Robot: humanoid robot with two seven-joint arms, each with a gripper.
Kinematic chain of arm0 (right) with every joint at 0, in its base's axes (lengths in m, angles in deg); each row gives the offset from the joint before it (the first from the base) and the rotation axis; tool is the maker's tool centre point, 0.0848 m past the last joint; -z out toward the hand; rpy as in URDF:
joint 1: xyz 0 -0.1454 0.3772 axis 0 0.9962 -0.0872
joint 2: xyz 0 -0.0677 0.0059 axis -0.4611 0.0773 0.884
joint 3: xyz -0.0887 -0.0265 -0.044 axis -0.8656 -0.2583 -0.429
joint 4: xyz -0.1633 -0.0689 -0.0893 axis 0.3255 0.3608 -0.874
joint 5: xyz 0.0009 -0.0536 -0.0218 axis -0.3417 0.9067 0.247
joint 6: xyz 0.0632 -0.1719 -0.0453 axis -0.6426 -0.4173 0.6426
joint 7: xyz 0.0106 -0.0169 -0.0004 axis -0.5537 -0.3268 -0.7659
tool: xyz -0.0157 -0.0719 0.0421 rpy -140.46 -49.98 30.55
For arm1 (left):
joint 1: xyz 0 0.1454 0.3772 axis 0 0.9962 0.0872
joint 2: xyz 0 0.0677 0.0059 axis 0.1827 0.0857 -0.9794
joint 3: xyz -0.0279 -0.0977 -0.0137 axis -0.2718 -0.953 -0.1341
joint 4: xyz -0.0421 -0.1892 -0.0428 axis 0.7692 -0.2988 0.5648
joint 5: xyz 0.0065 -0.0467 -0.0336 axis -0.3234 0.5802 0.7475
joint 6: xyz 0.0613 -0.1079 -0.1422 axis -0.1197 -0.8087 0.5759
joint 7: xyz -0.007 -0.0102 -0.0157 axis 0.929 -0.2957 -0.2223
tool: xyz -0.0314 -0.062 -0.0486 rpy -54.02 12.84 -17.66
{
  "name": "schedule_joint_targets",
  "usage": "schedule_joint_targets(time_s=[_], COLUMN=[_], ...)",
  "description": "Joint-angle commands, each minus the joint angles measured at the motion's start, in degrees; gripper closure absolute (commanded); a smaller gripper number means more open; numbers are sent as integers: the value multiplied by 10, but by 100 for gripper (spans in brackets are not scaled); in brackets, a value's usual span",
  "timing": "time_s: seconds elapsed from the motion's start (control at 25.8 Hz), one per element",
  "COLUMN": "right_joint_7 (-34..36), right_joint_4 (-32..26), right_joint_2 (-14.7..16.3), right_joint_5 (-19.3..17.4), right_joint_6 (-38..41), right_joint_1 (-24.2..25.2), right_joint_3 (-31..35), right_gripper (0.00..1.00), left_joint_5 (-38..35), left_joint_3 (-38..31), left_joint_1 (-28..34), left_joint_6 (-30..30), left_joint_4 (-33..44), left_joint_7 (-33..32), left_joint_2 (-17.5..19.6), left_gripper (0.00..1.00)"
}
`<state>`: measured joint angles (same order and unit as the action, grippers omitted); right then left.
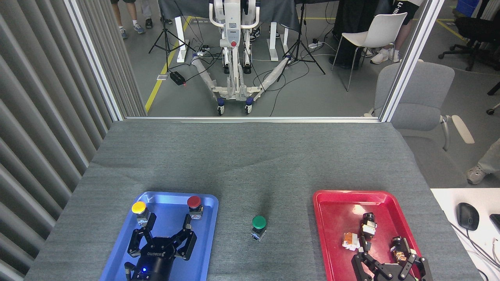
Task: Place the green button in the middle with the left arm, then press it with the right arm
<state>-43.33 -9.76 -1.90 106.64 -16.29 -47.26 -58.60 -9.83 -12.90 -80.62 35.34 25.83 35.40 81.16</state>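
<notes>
While the green button (259,223) is standing upright on the bare grey table (250,156) between the blue tray (207,218) and the red tray (336,207), touching neither, my left end effector (167,227) is hovering over the near half of the blue tray with its fingers spread wide and gripping nothing. Its fingertips are sitting just near of the yellow button (139,208) and the red button (193,202). My right end effector (384,255) is hanging over the near part of the red tray, fingers apparently splayed wide among the small parts there, though the frame edge is cutting it off.
</notes>
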Motion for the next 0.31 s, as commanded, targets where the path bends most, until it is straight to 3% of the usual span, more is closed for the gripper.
schedule_joint_targets(time_s=[0.0,0.27], right_joint_7=[0,0], right_joint_4=[-3,-3], right_joint_2=[0,-3], right_joint_5=[0,0], right_joint_6=[-1,0], right_joint_1=[-2,-2], right_joint_3=[0,0], right_gripper=[0,0], left_joint_5=[0,0], left_joint_3=[0,0], left_joint_1=[0,-3], left_joint_6=[0,1], left_joint_4=[0,-6], left_joint_7=[0,-1], left_joint_2=[0,1], left_gripper=[0,0])
